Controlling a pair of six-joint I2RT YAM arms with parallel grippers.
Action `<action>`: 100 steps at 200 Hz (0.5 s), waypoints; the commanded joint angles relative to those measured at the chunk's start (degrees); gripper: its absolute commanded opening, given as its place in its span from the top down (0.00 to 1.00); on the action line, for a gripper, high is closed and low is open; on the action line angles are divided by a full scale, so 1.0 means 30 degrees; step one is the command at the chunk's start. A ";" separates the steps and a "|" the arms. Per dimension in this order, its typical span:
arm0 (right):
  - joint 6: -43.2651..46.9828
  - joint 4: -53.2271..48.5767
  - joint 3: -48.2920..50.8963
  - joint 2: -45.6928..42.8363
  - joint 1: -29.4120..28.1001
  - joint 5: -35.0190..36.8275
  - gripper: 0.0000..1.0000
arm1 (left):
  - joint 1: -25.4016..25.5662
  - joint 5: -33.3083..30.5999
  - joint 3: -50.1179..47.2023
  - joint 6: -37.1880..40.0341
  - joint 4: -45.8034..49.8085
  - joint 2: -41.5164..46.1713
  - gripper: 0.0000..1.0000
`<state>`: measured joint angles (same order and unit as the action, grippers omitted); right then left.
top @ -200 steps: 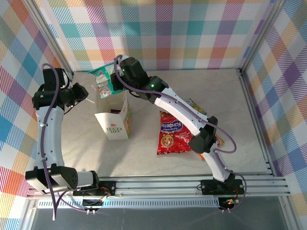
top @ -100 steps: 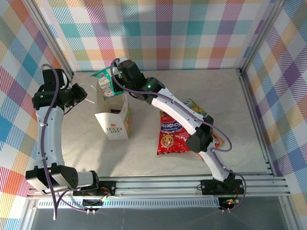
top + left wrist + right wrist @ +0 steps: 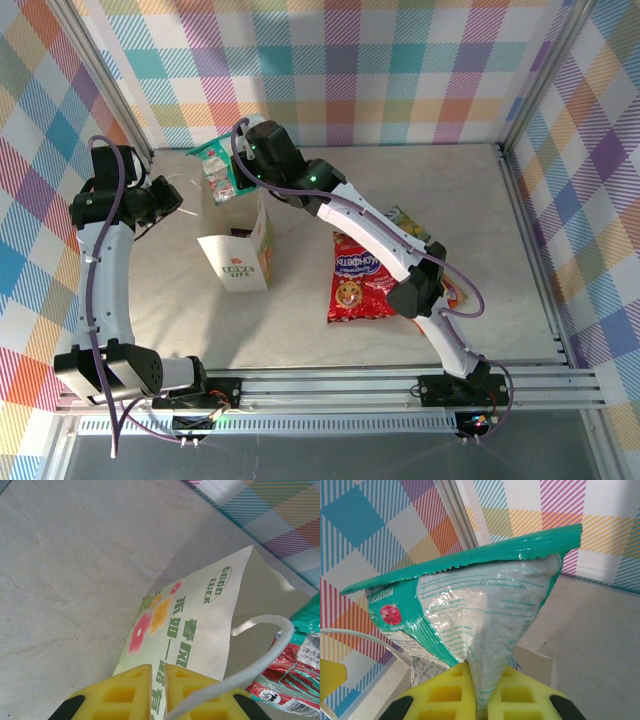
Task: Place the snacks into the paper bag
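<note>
teal-white packet [image 3: 470, 610] juts from the closed right pincer [image 3: 479, 695] beside the paper bag [image 3: 238, 262]; left pincer [image 3: 158, 685] grips its cord handle.

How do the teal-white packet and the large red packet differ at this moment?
The teal-white packet hangs pinched in the right tool by the open top of the paper bag; the red packet lies flat on the table, untouched. The red packet looks clearly larger than the teal-white packet. Both are crinkly foil and not yet in the bag.
</note>
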<state>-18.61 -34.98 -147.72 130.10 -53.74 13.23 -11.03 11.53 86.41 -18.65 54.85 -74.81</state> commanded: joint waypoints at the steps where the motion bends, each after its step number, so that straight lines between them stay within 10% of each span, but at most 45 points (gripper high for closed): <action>1: -0.0510 0.0931 -0.0799 0.0050 -0.0073 -0.0879 1.00 | -0.0243 0.0288 -0.0146 -0.0021 -0.0412 0.0205 0.86; 100: -0.1434 0.2100 -0.0807 0.1000 -0.0161 -0.1616 1.00 | -0.0235 0.0141 -0.0158 0.0041 -0.0412 0.0097 0.89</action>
<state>-21.43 -33.04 -147.79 132.40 -53.76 9.37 -11.03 11.51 86.39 -18.65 54.85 -74.81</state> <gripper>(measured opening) 0.101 0.109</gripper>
